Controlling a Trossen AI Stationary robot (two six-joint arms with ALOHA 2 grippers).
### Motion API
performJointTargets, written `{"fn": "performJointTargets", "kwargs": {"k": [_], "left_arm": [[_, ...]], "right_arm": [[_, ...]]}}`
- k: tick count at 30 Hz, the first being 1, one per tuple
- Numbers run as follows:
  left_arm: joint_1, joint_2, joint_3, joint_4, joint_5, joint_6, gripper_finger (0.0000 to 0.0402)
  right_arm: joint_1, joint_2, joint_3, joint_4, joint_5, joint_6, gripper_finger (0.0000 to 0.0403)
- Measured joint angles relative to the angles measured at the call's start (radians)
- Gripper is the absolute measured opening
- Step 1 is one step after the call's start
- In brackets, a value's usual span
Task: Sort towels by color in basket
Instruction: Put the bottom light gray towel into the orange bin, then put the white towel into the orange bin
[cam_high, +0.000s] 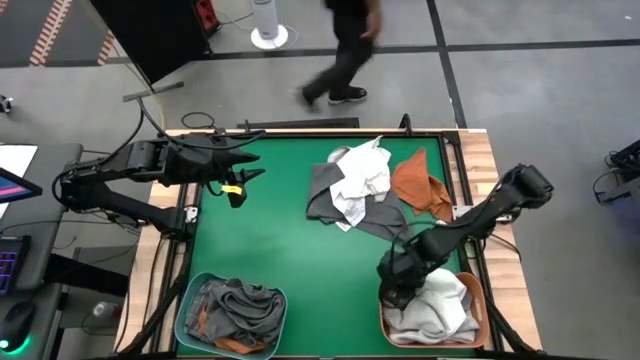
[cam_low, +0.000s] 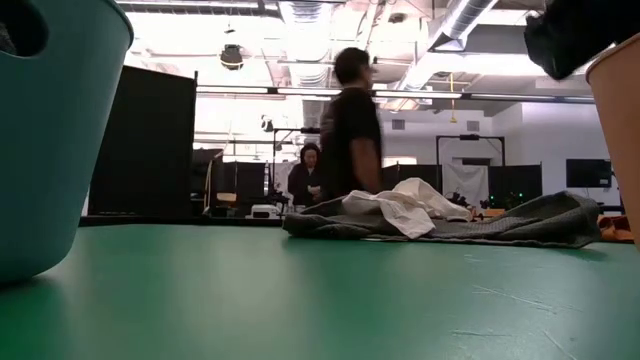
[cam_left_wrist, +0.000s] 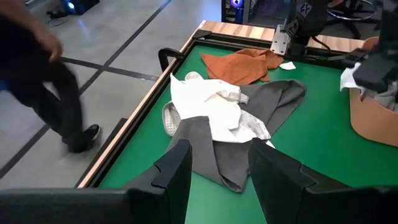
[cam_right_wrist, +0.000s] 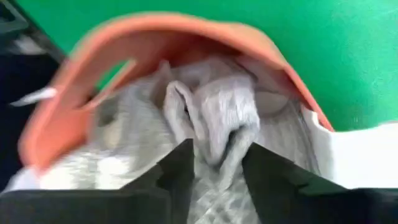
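Note:
A pile of towels (cam_high: 350, 190) lies on the green mat toward its far right. It holds dark grey (cam_left_wrist: 273, 102), white (cam_left_wrist: 205, 102) and checked cloths, with a rust orange one (cam_high: 420, 185) beside them. My right gripper (cam_high: 397, 283) is open, low over the orange basket (cam_high: 478, 300), which holds light grey and white towels (cam_high: 440, 305). Its fingers stand on either side of a raised light grey fold (cam_right_wrist: 214, 118). My left gripper (cam_high: 240, 185) hovers open and empty near the table's far left, pointing at the pile (cam_left_wrist: 221, 152). My right gripper comes from above into the orange basket, with a raised fold of light grey towel (cam_right_wrist: 217, 134) between its open fingers (cam_right_wrist: 180, 165). The towel rests on the others in the basket. I cannot tell whether the fingers touch it.
A teal basket (cam_high: 195, 300) at the near left corner holds dark grey and orange towels (cam_high: 235, 310). Wooden rails (cam_high: 480, 160) edge the mat. Open green mat (cam_high: 290, 250) lies between the baskets and the pile. A person (cam_high: 345, 50) walks past the far edge.

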Motion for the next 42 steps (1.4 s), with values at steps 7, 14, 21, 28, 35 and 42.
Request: {"fn": "performJointTargets", "kwargs": {"k": [7, 14, 21, 28, 35, 42], "left_arm": [[0.000, 0.000, 0.000, -0.001, 0.000, -0.008, 0.0151], [0.000, 0.000, 0.000, -0.001, 0.003, -0.029, 0.0151], [0.000, 0.000, 0.000, -0.040, 0.026, -0.079, 0.0151], [0.000, 0.000, 0.000, -0.081, 0.041, -0.109, 0.0151], [-0.013, 0.000, 0.000, -0.200, 0.086, -0.241, 0.0151], [-0.037, 0.000, -0.001, -0.270, 0.086, -0.227, 0.0151]], "right_arm": [[-0.050, -0.174, 0.000, -0.030, -0.004, 0.059, 0.0219], [-0.107, -0.284, 0.000, -0.055, 0.112, -0.010, 0.0232], [-0.233, -0.310, 0.000, -0.152, 0.281, -0.052, 0.0232], [-0.373, -0.291, 0.000, -0.079, 0.320, -0.137, 0.0232], [-0.492, -0.253, 0.000, -0.039, 0.319, -0.139, 0.0232], [-0.603, -0.250, 0.000, 0.073, 0.357, -0.186, 0.0224]]}}
